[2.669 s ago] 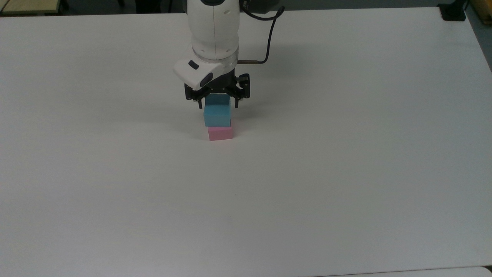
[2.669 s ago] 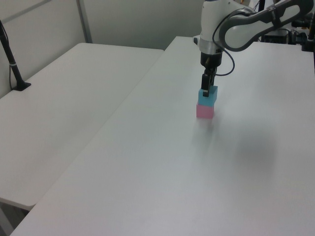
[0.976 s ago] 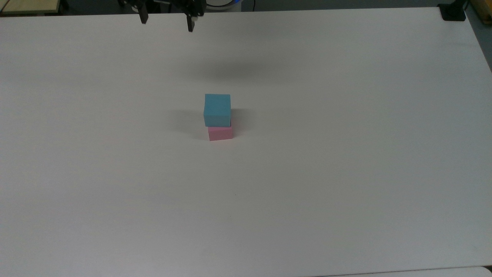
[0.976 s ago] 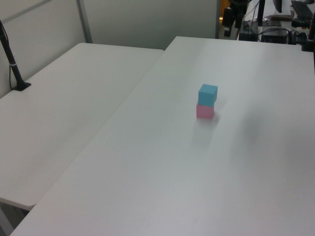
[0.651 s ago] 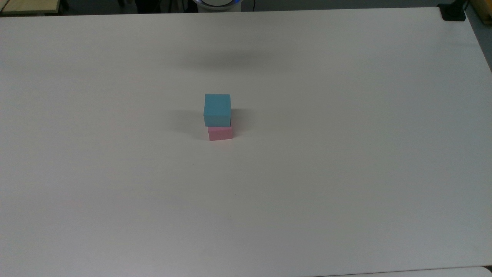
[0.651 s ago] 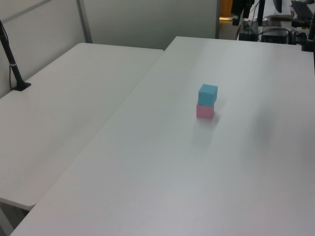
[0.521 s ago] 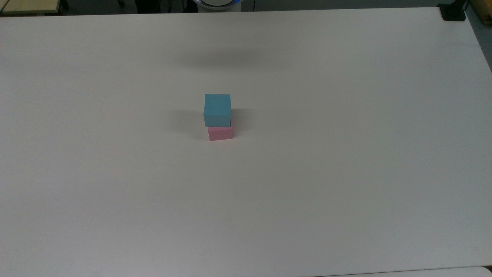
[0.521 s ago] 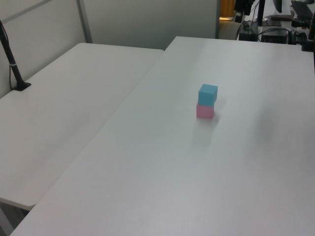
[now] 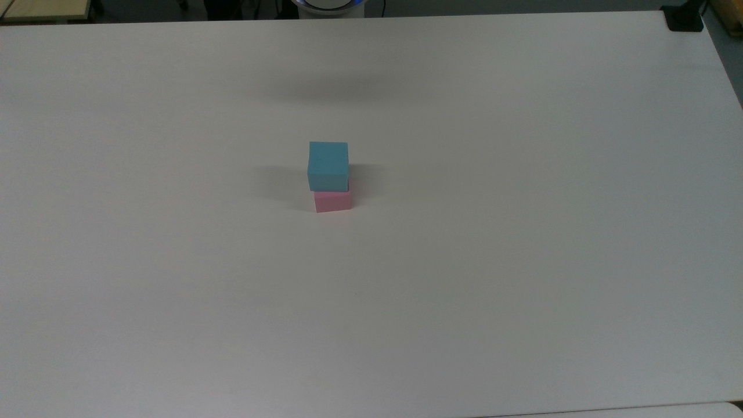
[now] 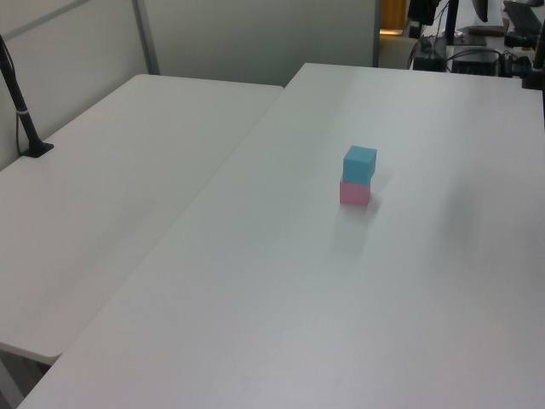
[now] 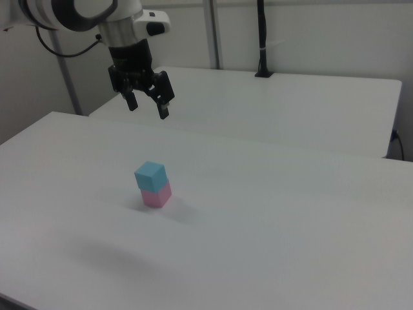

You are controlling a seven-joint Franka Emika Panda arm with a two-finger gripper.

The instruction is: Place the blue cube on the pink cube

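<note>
1. Black and spread wide, my pincer (image 11: 147,108) hangs in the air with nothing between its fingers (image 11: 164,111) and nothing touching them.
2. My white arm (image 11: 77,14) reaches in from the right view's upper left, and the pincer points down at the table from well above it.
3. Sky-blue, the blue cube (image 9: 328,165) sits on top of the pink cube (image 9: 333,201); the two touch, and the blue one is turned a little off the pink one's edges.
4. In the right view the stack (image 11: 153,185) stands below my pincer and nearer the camera, well apart from the fingertips.
5. White and matte, the table (image 9: 522,261) bears the two cubes near its middle, with a soft shadow beside them.
6. In the left view a second white table (image 10: 111,196) adjoins this one on the left view's left, with a black pole (image 10: 21,111) clamped at its far edge and pale partition walls (image 10: 255,34) behind.
</note>
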